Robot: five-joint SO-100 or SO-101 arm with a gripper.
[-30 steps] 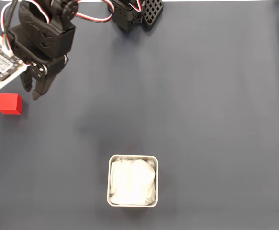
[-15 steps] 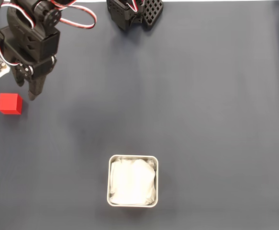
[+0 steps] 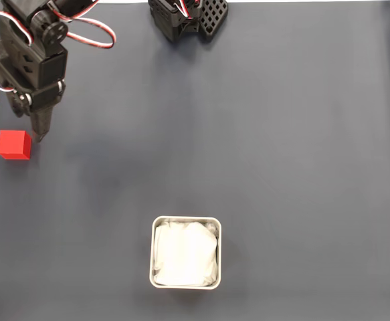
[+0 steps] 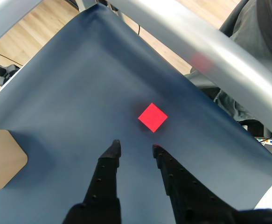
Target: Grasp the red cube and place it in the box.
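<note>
From my remote seat, the red cube (image 4: 152, 117) sits on the dark blue cloth (image 3: 261, 147) just ahead of the gripper (image 4: 135, 145), a little to the right of the gap in the wrist view. The jaws stand apart and hold nothing. The cube's corner, not a flat face, points toward the fingers. In the fixed view the red cube (image 3: 14, 144) lies well apart from the box (image 3: 186, 220), up and left of it. The gripper (image 3: 39, 134) seems to hover just beside the cube; its height is hard to judge.
</note>
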